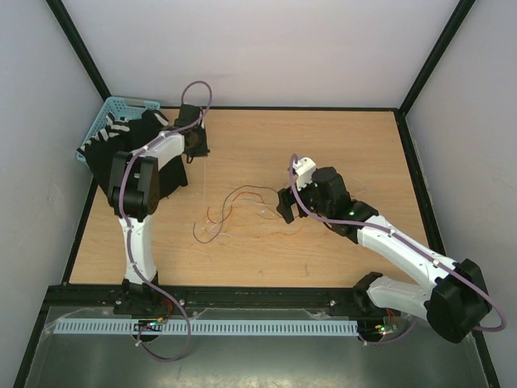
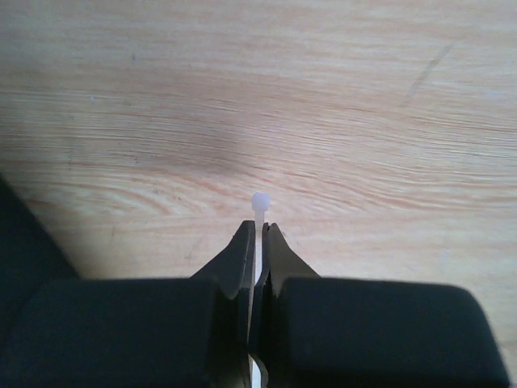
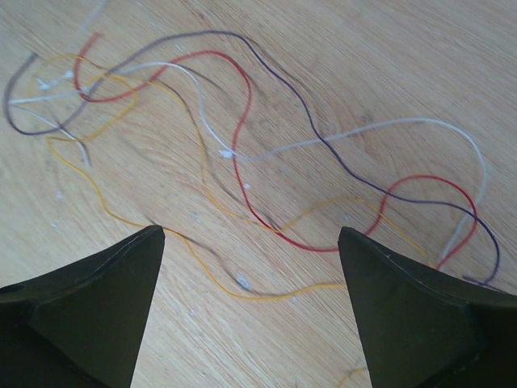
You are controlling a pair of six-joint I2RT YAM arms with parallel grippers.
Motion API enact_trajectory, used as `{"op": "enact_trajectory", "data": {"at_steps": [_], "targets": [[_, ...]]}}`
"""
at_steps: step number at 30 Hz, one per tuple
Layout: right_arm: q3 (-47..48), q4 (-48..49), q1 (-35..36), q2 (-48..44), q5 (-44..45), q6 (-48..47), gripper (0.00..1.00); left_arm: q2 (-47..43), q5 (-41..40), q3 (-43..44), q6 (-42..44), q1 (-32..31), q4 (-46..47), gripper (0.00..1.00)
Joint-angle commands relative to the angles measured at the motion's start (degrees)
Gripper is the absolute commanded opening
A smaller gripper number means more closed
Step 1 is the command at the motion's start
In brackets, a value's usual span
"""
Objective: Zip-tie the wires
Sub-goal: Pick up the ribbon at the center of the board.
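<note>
Left gripper [image 2: 258, 234] is pinched fully shut on the zip tie [image 2: 259, 202]. The strip runs edge-on between the fingers, only the head pokes out past the tips, and the tail is hidden behind the fingers. In the top view that arm sits at the far left of the table [image 1: 339, 145], near the blue basket [image 1: 121, 105] and well apart from the wires [image 3: 234, 158]. I can't tell whether the tie is clear of the wood. Right gripper [image 3: 250, 234] is spread wide and holds nothing, hanging just over the wires. They lie mid-table as a loose flat sprawl of red, orange, dark and whitish strands, not bundled.

Risks as I see them:
- **Tie grip:** it's a narrow pinch near the head, so the tie could pivot or slide out on the move over, and then head orientation is unknown.
- **Wire pickup:** the strands are thin and flat on the wood, and spread wider than the jaw gap. A close could catch one or two and leave the rest, or just skid on the table.
- **Wrapping:** with no bundle lifted, there's nothing to get the tie under.
- **Threading:** tail into head needs a regrip, and that's the likely drop point.
</note>
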Motion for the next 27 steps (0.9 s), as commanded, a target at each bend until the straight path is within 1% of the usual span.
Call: {"op": "enact_trajectory", "data": {"at_steps": [1,4,8,11,15,17,20,23,27], "targets": [[-0.7,8.1,-0.2,-1.2,-7.3,3.7,1.0,-11.6,2.3,-0.6,0.0,0.4,2.1,0.0],[-0.6,12.8,-0.2,-0.8,-12.6,6.9,1.0,-18.4,2.7,-3.2,0.0,0.4,3.7,0.0],[-1.4,23.0,-0.1,0.1,-18.3,12.5,1.0,-29.5,4.1,-9.7,-2.2,0.3,8.1,0.0],[-0.3,29.7,0.5,2.1,-19.4,16.0,0.99,-36.9,4.5,-15.9,-5.5,-0.9,11.9,0.0],[4.1,34.0,2.2,6.9,-18.9,17.9,0.97,-45.1,4.0,-23.7,-9.4,-4.0,15.8,0.0],[6.3,35.9,2.8,9.9,-18.7,19.0,0.96,-48.3,3.7,-27.0,-10.9,-5.6,16.7,0.0],[9.0,39.4,3.5,13.8,-19.3,21.6,0.96,-52.1,2.7,-29.6,-12.0,-8.7,17.2,0.0],[12.9,40.0,4.5,17.4,-19.0,22.4,0.96,-55.1,1.3,-31.0,-12.3,-11.3,17.3,0.0],[16.4,40.2,5.8,21.4,-18.2,22.5,0.96,-56.8,0.7,-31.6,-12.4,-13.7,17.3,0.0]]}}
